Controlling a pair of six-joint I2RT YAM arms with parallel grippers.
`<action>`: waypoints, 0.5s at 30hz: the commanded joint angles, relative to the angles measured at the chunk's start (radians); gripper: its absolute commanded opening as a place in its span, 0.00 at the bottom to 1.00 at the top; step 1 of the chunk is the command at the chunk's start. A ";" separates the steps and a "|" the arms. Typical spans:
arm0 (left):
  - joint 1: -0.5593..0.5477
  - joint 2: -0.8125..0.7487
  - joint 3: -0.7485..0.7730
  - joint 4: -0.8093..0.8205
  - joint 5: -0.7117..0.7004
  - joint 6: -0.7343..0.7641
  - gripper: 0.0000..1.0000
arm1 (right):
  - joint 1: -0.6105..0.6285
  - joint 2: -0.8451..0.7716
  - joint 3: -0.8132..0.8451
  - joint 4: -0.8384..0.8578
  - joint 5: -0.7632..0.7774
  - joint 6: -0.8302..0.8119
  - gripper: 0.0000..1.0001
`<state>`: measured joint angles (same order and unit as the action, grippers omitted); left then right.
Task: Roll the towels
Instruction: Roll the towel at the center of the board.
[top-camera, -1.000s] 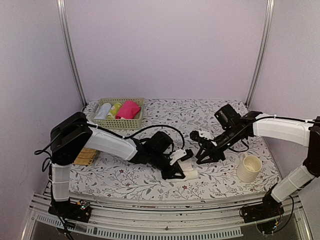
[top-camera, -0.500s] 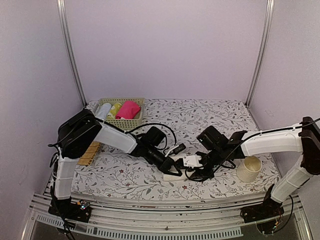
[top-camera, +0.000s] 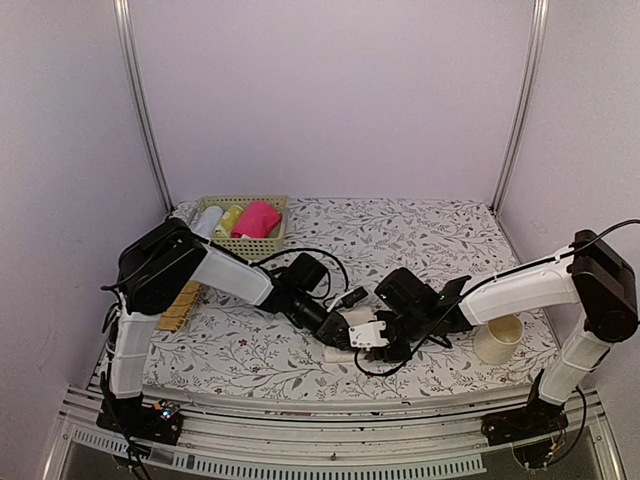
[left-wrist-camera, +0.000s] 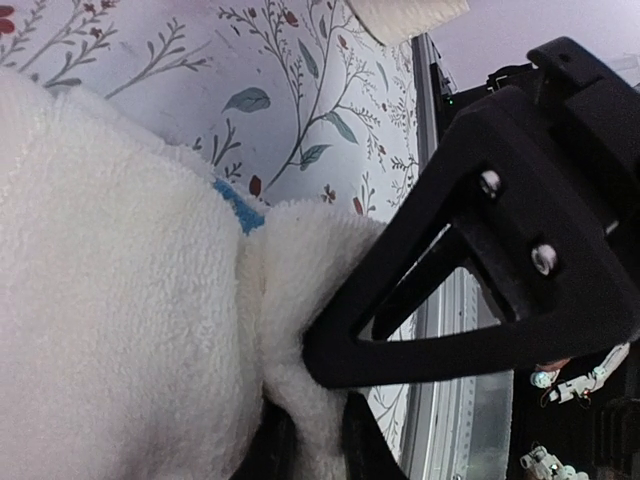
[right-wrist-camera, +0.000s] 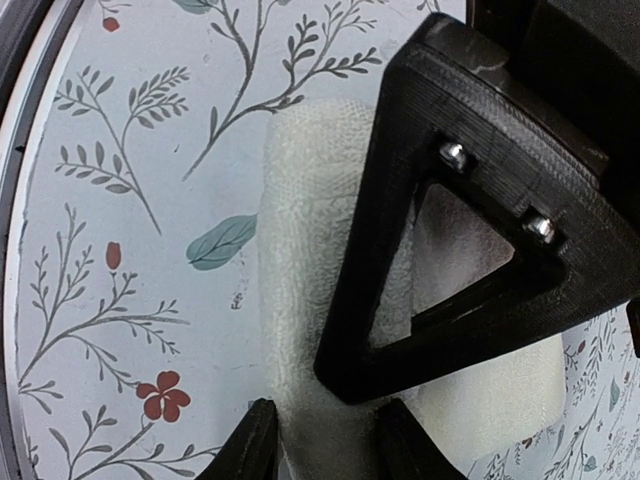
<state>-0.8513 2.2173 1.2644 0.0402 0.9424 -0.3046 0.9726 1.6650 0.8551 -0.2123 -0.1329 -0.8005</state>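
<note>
At the near middle of the bench (top-camera: 250, 350), the cream-white towel (left-wrist-camera: 110, 280) lies bunched between the two arms. The left hand (top-camera: 338, 327) reaches in from the left and pinches a thick fold of it, just beside a small blue tag (left-wrist-camera: 233, 205). The right hand (right-wrist-camera: 320, 410) comes in from the right and is closing on the towel right beside the left hand. The pink towel (top-camera: 258, 218) sits bundled in a basket (top-camera: 245, 247) at the far left. A mug (top-camera: 497, 338) stands at the near right, well apart from the towel, and a straw mat (top-camera: 176, 308) lies at the left edge.
</note>
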 joint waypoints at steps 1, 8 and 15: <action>0.014 0.046 -0.033 -0.118 -0.059 0.016 0.09 | 0.009 0.069 -0.051 0.045 0.077 -0.038 0.35; 0.040 -0.004 -0.064 -0.065 -0.052 0.021 0.27 | 0.010 0.123 -0.059 0.050 0.118 -0.082 0.09; 0.038 -0.320 -0.257 0.091 -0.312 0.065 0.47 | 0.011 0.071 0.030 -0.200 -0.093 0.000 0.03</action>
<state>-0.8207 2.0811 1.1286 0.0608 0.8322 -0.2771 0.9798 1.7107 0.8715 -0.1417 -0.1051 -0.8585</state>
